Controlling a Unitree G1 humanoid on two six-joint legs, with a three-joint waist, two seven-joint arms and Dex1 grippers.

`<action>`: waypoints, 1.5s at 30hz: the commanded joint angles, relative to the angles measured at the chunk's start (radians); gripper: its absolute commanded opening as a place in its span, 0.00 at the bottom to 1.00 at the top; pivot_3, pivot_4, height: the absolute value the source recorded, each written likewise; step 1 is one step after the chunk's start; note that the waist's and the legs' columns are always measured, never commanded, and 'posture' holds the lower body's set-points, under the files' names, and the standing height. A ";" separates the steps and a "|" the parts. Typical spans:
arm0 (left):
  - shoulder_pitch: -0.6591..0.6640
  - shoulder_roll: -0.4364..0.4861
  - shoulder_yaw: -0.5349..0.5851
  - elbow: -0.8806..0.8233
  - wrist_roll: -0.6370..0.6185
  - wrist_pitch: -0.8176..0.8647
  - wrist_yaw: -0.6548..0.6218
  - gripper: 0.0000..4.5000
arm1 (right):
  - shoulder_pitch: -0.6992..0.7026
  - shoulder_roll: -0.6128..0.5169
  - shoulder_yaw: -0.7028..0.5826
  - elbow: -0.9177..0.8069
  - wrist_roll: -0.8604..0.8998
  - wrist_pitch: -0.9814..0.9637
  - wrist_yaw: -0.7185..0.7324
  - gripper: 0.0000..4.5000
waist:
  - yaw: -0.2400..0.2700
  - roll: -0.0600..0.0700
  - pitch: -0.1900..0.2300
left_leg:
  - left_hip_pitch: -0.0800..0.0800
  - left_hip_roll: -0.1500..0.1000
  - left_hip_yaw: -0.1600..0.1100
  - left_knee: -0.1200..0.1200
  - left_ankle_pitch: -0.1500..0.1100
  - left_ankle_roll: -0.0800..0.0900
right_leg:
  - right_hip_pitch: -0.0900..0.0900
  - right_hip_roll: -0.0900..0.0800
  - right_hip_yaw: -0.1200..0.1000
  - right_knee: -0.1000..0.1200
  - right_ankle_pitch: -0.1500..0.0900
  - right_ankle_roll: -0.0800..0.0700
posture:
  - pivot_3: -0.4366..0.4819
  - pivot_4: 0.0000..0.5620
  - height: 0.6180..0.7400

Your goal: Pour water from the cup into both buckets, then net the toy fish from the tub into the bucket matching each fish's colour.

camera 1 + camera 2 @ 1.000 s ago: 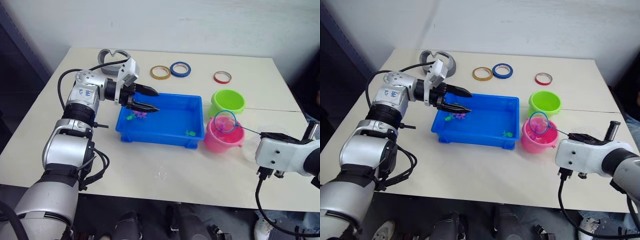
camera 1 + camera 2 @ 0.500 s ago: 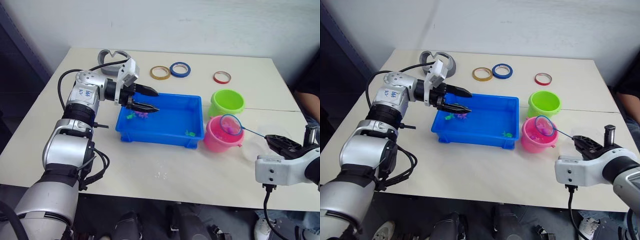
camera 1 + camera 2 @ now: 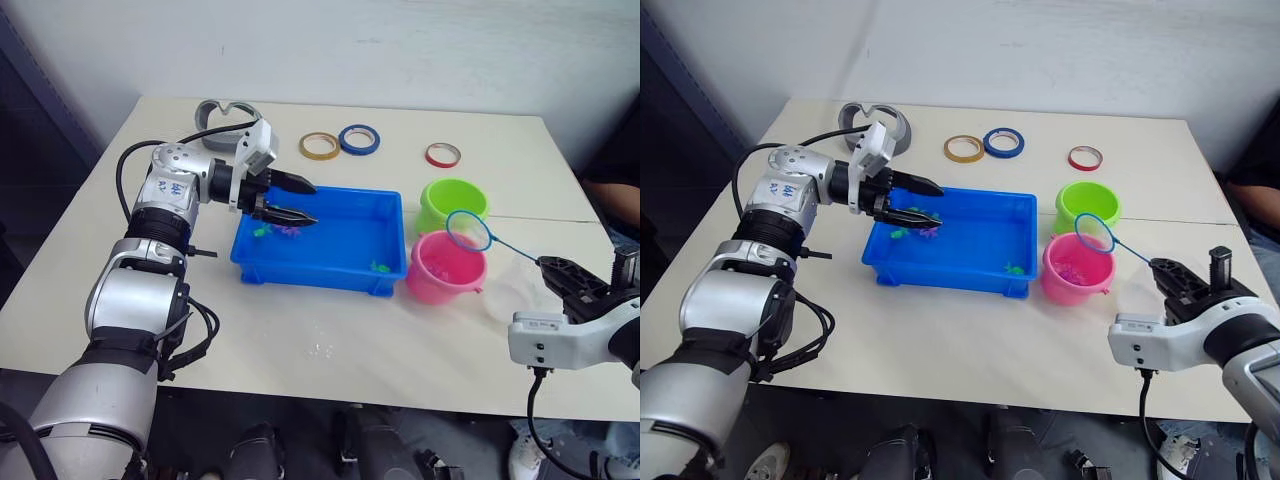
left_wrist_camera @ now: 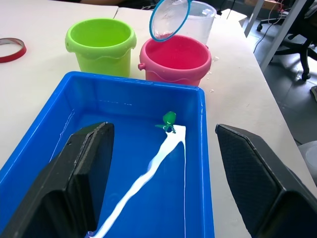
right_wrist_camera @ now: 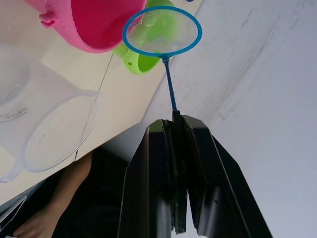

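The blue tub (image 3: pixel 345 252) sits mid-table holding a green toy fish (image 3: pixel 380 266) near its right front corner and a pink and green cluster (image 3: pixel 278 230) at its left end. My left gripper (image 3: pixel 312 202) hangs open over that left end. Right of the tub stand the lime green bucket (image 3: pixel 453 203) and, nearer, the pink bucket (image 3: pixel 445 267). My right gripper (image 5: pixel 176 123) is shut on the net's handle. The light-blue hoop (image 3: pixel 468 231) hovers above the pink bucket's right rim, and its mesh looks empty. The clear cup (image 5: pixel 44 124) stands just right of the pink bucket.
Yellow (image 3: pixel 320 145), blue (image 3: pixel 359 138) and red (image 3: pixel 444 154) tape rings lie at the back of the table. A grey holder (image 3: pixel 228 112) sits at the back left. A person (image 3: pixel 615 170) is at the right edge, close to my right arm.
The net hoop has risen out of the pink bucket and moved up and to the right as my right arm drew back. My left gripper has not moved.
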 commanded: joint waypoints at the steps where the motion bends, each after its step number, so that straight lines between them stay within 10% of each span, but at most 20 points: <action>1: -0.041 0.009 0.019 -0.011 0.004 -0.020 -0.014 0.80 | -0.043 0.034 -0.020 -0.039 0.028 0.053 0.050 0.00 | 0.000 0.000 0.000 | 0.000 0.000 0.000 0.000 0.000 0.000 | 0.000 0.000 0.000 0.000 0.000 0.000 | 0.48 0.27 0.61; 16: 0.047 0.276 0.029 -0.064 0.065 -0.011 0.052 0.80 | -0.771 0.084 0.445 0.083 0.338 0.764 0.188 0.00 | -0.027 -0.001 0.000 | 0.007 0.001 0.001 -0.001 0.001 -0.002 | 0.001 0.000 0.002 0.007 -0.001 -0.004 | 0.48 0.27 0.61; 28: 0.189 0.438 0.100 -0.248 0.020 0.145 0.051 0.80 | -0.895 0.249 0.765 0.331 0.399 0.823 0.025 0.00 | -0.025 -0.001 0.000 | 0.003 0.001 0.001 0.000 0.000 -0.001 | -0.001 -0.002 0.001 0.006 -0.001 -0.004 | 0.48 0.27 0.61; 45: 0.352 0.474 0.152 -0.511 -0.053 0.314 0.094 0.80 | -0.909 0.313 0.904 0.417 0.431 0.855 -0.090 0.00 | -0.027 -0.001 0.000 | 0.002 0.001 0.000 0.001 0.000 -0.001 | -0.002 -0.002 0.000 0.007 -0.001 -0.004 | 0.48 0.27 0.61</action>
